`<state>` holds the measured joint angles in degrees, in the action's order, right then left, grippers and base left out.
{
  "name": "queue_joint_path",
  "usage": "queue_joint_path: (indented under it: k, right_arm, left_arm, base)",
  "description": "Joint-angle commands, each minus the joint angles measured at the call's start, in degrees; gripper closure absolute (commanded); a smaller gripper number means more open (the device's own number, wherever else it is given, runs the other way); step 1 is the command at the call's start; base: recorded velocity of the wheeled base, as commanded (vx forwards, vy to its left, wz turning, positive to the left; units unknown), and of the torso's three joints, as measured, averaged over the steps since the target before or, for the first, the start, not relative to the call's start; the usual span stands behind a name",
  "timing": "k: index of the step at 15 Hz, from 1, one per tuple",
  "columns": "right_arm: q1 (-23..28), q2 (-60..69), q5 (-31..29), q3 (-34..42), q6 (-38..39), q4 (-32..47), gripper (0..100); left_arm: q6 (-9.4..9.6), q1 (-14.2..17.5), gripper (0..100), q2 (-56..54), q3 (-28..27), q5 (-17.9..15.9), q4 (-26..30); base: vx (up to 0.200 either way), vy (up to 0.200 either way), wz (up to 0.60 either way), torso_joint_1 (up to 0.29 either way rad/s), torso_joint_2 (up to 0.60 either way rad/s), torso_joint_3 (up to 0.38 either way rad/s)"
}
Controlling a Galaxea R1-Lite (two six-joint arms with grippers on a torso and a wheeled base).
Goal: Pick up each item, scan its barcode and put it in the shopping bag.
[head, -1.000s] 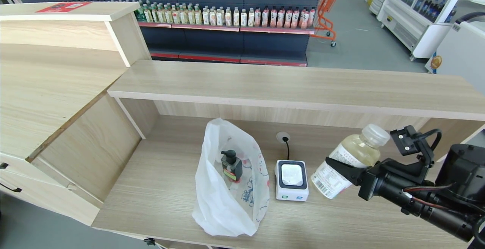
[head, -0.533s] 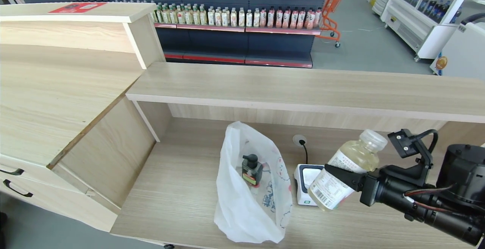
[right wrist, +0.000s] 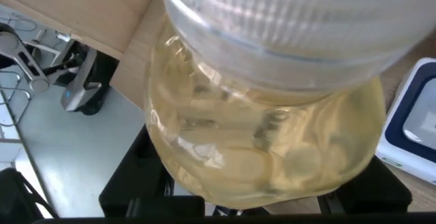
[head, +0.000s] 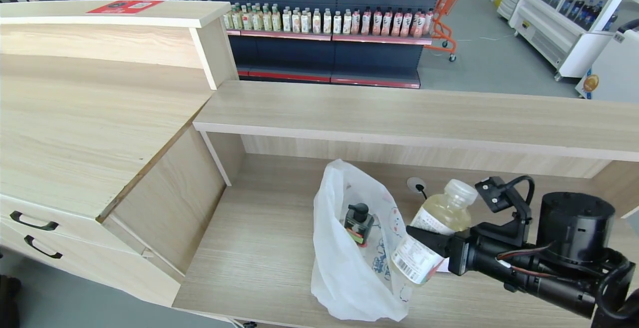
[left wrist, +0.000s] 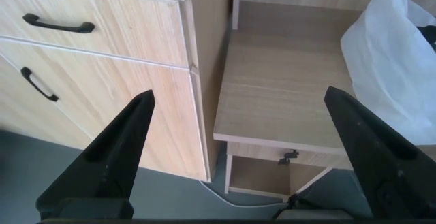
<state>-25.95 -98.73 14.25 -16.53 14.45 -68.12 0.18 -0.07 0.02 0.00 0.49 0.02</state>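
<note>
My right gripper (head: 425, 238) is shut on a clear bottle of pale yellow drink (head: 435, 230), held tilted with its white cap up and its barcode label low. The bottle hangs over the right edge of the white shopping bag (head: 339, 268), which stands open on the counter with a dark pump bottle (head: 358, 224) inside. In the right wrist view the bottle (right wrist: 272, 135) is close up, with the white scanner (right wrist: 415, 125) to the right of it. My left gripper (left wrist: 240, 98) is open and holds nothing, off the counter's front left corner by the bag (left wrist: 395, 54).
A cable port (head: 415, 184) sits in the counter behind the bottle. A raised wooden ledge (head: 399, 113) runs along the back, and a taller counter with drawers (left wrist: 88, 81) stands to the left. Bare counter top (head: 259, 253) lies left of the bag.
The camera has turned, shifting the whole picture to the right. My right gripper carried the bottle leftward, from right of the scanner, across it, to the bag's right edge.
</note>
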Motion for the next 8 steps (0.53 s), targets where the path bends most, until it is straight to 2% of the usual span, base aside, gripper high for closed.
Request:
queue_joint_path:
  k: [1, 3, 5, 7, 8]
  right_arm:
    - [-0.9, -6.1, -0.5, -0.8, -0.6, -0.2, 100]
    - [-1.4, -10.4, -1.4, -0.5, -4.9, -3.2, 100]
    - [-1.1, -16.7, -1.4, -0.4, -9.3, -10.7, 100]
    - [-1.4, -23.1, -1.7, -0.4, -10.3, -19.9, 100]
    - [-1.4, -25.1, -1.8, -0.9, -12.7, -20.9, 100]
  left_arm:
    - [-0.01, 0.1, 0, 0.0, 0.0, 0.0, 0.0]
    - [-0.01, 0.0, 0, 0.0, 0.0, 0.0, 0.0]
    - [-0.01, 0.0, 0, 0.0, 0.0, 0.0, 0.0]
    - [-0.01, 0.0, 0, 0.0, 0.0, 0.0, 0.0]
    - [-0.01, 0.0, 0, 0.0, 0.0, 0.0, 0.0]
  base:
    - [0.0, 0.0, 0.0, 0.0, 0.0, 0.0]
    - [0.0, 0.0, 0.0, 0.0, 0.0, 0.0]
    - [0.0, 0.0, 0.0, 0.0, 0.0, 0.0]
    - [0.0, 0.0, 0.0, 0.0, 0.0, 0.0]
    - [0.0, 0.0, 0.0, 0.0, 0.0, 0.0]
